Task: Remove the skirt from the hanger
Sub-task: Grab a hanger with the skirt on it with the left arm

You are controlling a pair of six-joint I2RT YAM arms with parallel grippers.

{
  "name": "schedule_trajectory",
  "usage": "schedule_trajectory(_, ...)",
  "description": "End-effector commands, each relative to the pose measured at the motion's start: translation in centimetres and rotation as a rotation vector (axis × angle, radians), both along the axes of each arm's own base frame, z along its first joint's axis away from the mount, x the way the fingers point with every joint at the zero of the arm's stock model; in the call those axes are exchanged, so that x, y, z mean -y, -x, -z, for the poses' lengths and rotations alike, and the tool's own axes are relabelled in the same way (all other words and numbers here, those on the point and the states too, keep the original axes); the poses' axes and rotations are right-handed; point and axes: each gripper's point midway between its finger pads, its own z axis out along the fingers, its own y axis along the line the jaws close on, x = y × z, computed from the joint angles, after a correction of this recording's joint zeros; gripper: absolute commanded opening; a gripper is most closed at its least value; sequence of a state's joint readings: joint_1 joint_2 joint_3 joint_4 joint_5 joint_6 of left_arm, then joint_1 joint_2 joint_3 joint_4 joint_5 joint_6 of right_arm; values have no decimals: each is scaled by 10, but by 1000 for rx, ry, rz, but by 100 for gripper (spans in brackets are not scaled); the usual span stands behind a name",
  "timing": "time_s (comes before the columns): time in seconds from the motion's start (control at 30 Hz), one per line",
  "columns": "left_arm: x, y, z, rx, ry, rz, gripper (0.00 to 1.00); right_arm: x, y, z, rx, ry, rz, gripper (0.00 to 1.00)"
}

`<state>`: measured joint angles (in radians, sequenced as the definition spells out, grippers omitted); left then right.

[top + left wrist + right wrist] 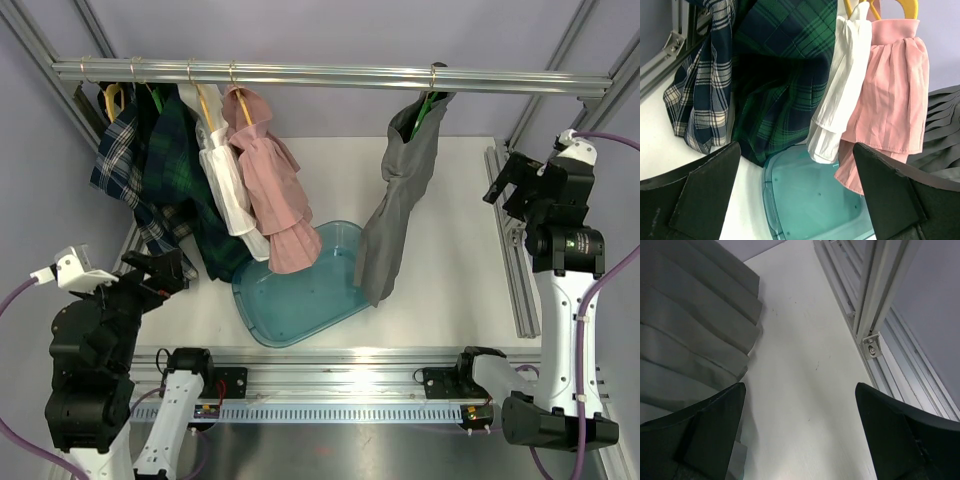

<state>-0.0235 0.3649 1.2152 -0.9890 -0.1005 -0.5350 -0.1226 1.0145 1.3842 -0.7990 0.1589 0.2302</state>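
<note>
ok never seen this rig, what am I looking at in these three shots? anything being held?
Two robot arms sit at a table's near edge. The top picture looks down from above and behind them; the other two come from cameras on each wrist. The left claw and right claw are both open, holding nothing. A rail carries hangers with plaid skirts, a white one, a pink one, and, set apart, a grey pleated skirt. A teal tray lies on the white table.

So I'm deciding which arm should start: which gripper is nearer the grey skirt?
Right. The right gripper sits open just beside the grey skirt, level with its upper part. The left gripper is open too, far across the table, past the teal bin.
</note>
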Motion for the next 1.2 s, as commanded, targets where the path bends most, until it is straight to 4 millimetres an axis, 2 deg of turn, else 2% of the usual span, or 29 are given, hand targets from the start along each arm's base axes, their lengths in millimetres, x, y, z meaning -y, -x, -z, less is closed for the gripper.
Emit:
schedule_trajectory(0.0,2,-4,-8,-24,41,-7,99,-14,2,-27,66,19,-104,99)
schedule_trajectory(0.07,-3,-5,-9,-52,40,-36,99,-26,5,-33,88,94,-230,100)
schedule_trajectory(0.1,-5,-5,-10,-61,37,-45,99,-45,6,-35,111,100,-355,100)
schedule_trajectory(0.13,-7,-6,-11,-69,32,-54,99,-56,9,-36,125,133,-443,100)
schedule_trajectory(0.17,-10,-8,-13,-87,20,-71,99,-66,18,-36,143,228,-560,99)
schedule_trajectory(0.2,-12,-9,-15,-91,1,-73,99,-92,28,-36,178,236,-733,99)
schedule_trajectory(0.3,-19,-20,-21,-118,-49,-95,99,-116,49,-34,202,275,-914,100)
schedule_trajectory(0.33,-22,-24,-23,-118,-63,-108,99,-120,52,-30,187,273,-957,100)
schedule_trajectory(0.37,-23,-33,-26,-130,-85,-110,99,-131,64,-24,169,272,-1058,100)
schedule_trajectory(0.47,-24,-53,-40,-101,-116,-106,99,-147,83,-9,118,233,-1229,100)
schedule_trajectory(0.53,-24,-74,-55,-77,-138,-101,99,-157,86,-7,120,154,-1271,100)
schedule_trajectory(0.6,-26,-87,-69,-63,-146,-108,99,-164,92,-6,126,106,-1323,99)
schedule_trajectory(0.63,-27,-100,-85,-55,-147,-118,97,-165,92,-5,122,91,-1329,99)
schedule_trajectory(0.7,-31,-110,-104,-40,-147,-135,95,-167,89,-6,125,71,-1332,99)
schedule_trajectory(0.73,-31,-119,-121,-18,-144,-134,94,-167,88,-7,125,66,-1333,100)
schedule_trajectory(0.8,-41,-131,-130,-12,-122,-166,93,-168,84,-7,130,47,-1333,100)
schedule_trajectory(0.83,-36,-148,-128,-34,-96,-113,90,-169,82,-6,128,34,-1336,100)
schedule_trajectory(0.87,-49,-149,-141,-5,-48,-150,89,-170,80,-8,130,18,-1333,99)
schedule_trajectory(0.93,-53,-165,-143,7,29,-79,84,-172,75,-10,127,3,-1333,99)
schedule_trajectory(1.03,-54,-181,-140,27,119,-51,83,-173,68,-11,115,-22,-1335,99)
schedule_trajectory(1.07,-61,-185,-135,18,147,-73,84,-174,68,-13,115,-30,-1335,100)
schedule_trajectory(1.1,-65,-188,-130,7,154,-84,91,-174,67,-13,114,-33,-1335,99)
schedule_trajectory(1.17,-77,-190,-126,2,165,-118,92,-175,66,-14,115,-39,-1344,99)
